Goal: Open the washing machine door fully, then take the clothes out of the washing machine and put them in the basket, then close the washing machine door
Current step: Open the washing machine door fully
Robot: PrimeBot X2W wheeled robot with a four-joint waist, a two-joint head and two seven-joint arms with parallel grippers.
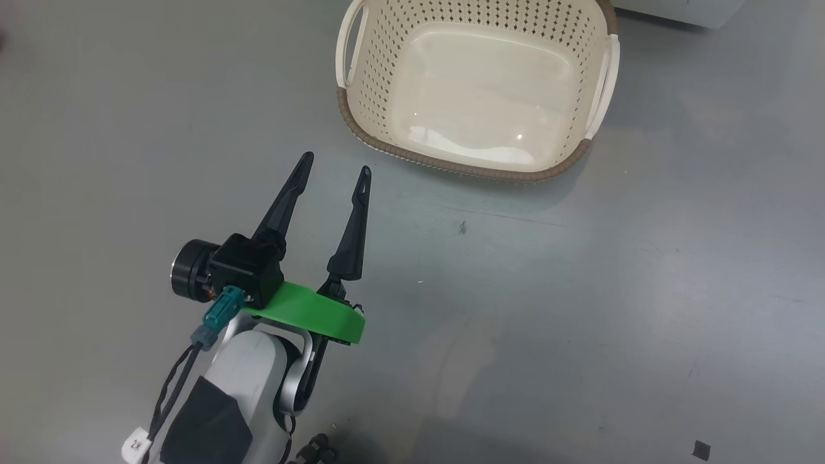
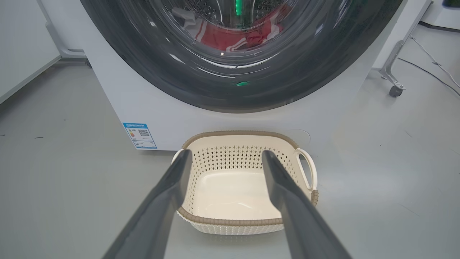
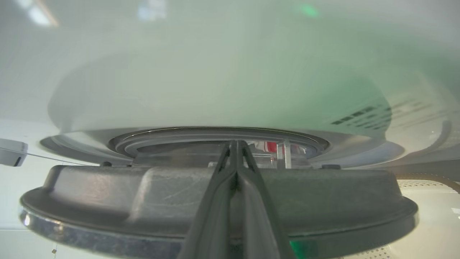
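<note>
Left hand [image 1: 336, 164], spread apart, has open floor [image 1: 580, 290] before the basket [image 1: 464, 169] rim at one o'clock; right hand [image 3: 235, 144], pressed together, overlaps the washing machine door [image 3: 107, 194] edge.

The basket [image 1: 380, 84] is cream perforated plastic, its bottom smooth and glossy, its rim a brown woven look. The washing machine door [image 2: 143, 61] is glossy black around clear glass, the washing machine [image 2: 169, 118] smooth white. The clothes [image 2: 230, 37] are red cloth. The left claw [image 1: 336, 164] is matt dark plastic.
</note>
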